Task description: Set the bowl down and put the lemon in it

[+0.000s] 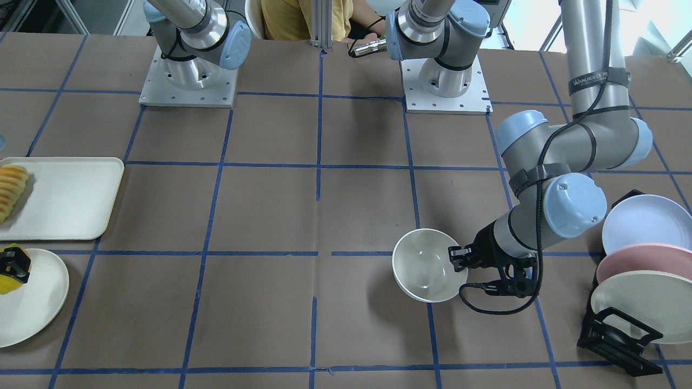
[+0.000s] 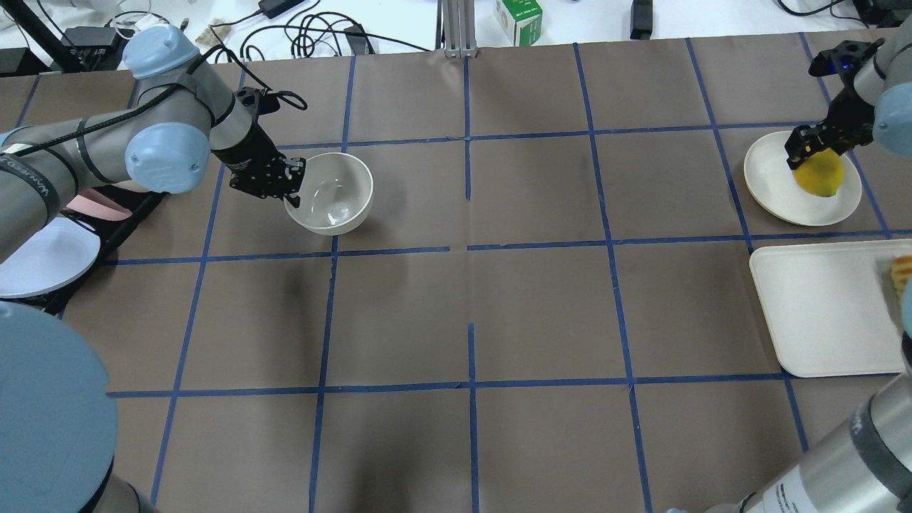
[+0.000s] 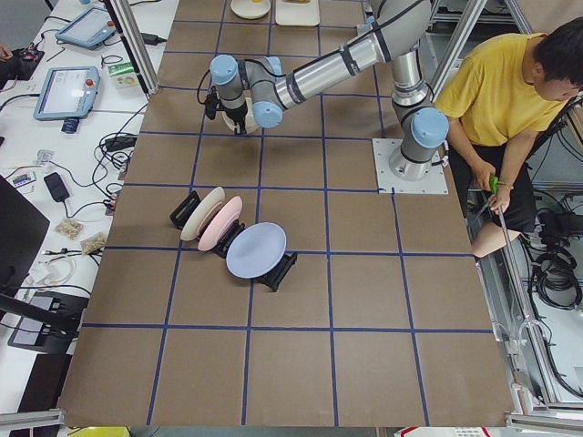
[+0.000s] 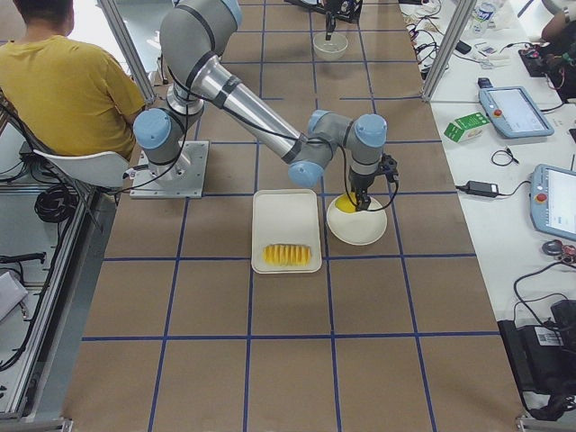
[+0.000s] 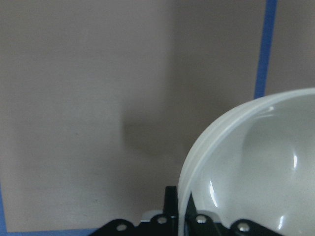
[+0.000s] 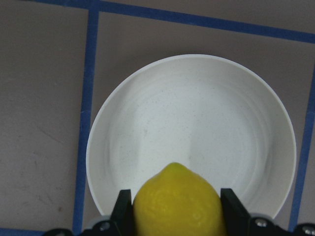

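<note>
Left tool is pinched narrow on the rim of the off-white bowl, one finger inside the glossy wall and one outside. The bowl is open side up at the robot's left half of the brown tabletop, towards the far edge, beside a blue tape line. I can't make out whether its base touches the tabletop or hangs above it. Close by on that side stands a black dish rack with three plates on edge.

Over on the right, the right tool has its fingers closed against both sides of the lemon, at the edge of a small white plate. Whether the lemon rests on the plate I cannot tell. Just beside the plate lies a white tray with a ridged bread roll. Bowl and lemon are well apart.
</note>
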Robot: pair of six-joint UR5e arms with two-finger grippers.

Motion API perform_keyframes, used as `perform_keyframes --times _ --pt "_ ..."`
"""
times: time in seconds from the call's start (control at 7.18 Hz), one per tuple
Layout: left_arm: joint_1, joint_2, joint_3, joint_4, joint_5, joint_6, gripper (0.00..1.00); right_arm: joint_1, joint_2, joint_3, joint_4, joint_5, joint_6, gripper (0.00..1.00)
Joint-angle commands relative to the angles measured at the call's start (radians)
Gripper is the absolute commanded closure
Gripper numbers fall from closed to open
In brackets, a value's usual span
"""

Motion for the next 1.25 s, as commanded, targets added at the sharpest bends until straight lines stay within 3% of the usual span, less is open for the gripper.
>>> perform_keyframes --times 0.0,0.28,0.84,0.97,1.11 --pt "-0.183 0.024 -0.023 0.030 -0.044 -0.240 1.00 0.070 -0.081 -0.002 0.104 0.000 0.105 1.00" --pt "-0.291 0.003 -0.041 0.116 -0.017 -0.347 1.00 0.198 -0.148 -0.002 0.167 0.000 0.304 1.00" --pt "-0.296 -0.042 -0.080 0.239 -0.012 -0.383 1.00 0.395 -0.173 0.007 0.189 0.016 0.598 1.00" --pt "-0.298 -0.048 -0.093 0.238 -0.016 -0.387 0.85 0.453 -0.169 0.007 0.177 0.021 0.679 1.00" --pt "-0.298 -0.047 -0.101 0.248 -0.018 -0.390 0.42 0.513 -0.157 0.000 0.169 0.020 0.740 1.00"
